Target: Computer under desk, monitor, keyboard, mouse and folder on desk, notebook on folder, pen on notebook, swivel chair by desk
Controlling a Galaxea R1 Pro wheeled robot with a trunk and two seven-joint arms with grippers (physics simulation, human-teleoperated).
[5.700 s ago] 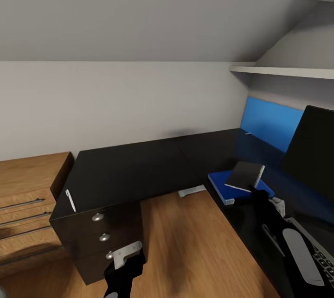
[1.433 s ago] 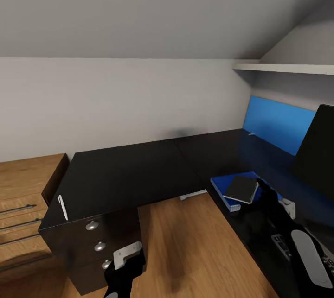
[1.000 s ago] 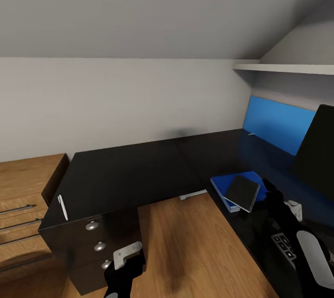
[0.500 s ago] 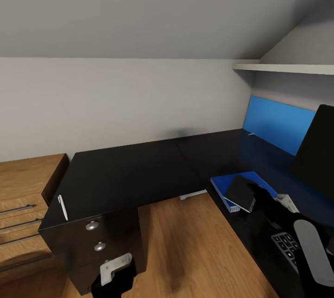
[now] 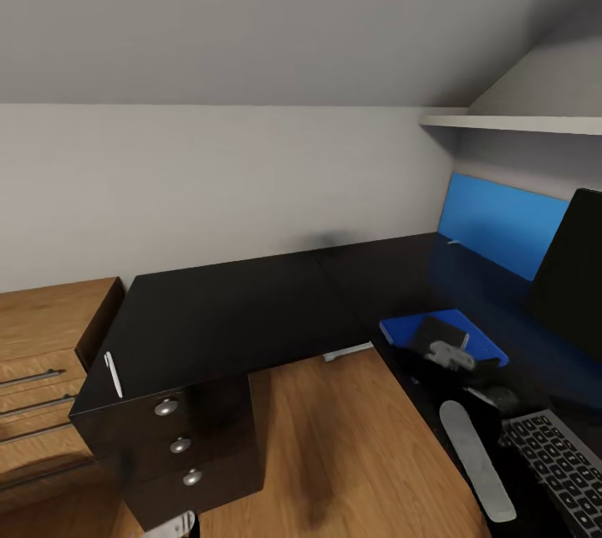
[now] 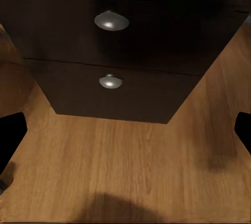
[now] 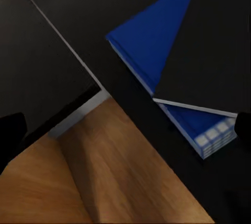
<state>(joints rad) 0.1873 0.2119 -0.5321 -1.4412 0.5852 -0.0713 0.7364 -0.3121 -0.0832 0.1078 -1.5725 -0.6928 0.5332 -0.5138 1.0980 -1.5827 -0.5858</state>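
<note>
Notebook point(image 5: 436, 332) flat on blue folder point(image 5: 483, 340), no readable txt

Desk point(image 5: 226, 304): the wing ahead of you lies bare but for the pen point(image 5: 112, 374) at its near left corner. On the right wing, folder point(image 5: 477, 337) with notebook point(image 5: 435, 330) on it, keyboard point(image 5: 560, 463) and monitor point(image 5: 573, 270) crowd your passage. Open floor lies beside the drawer pedestal point(image 5: 180, 446).

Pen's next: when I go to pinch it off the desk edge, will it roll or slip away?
Probably yes. The pen is a thin, smooth-looking white stick lying flat on the glossy desk, so a nudge may roll it. It lies near the edge above the drawers, so it might drop. It looks light and stiff.
</note>
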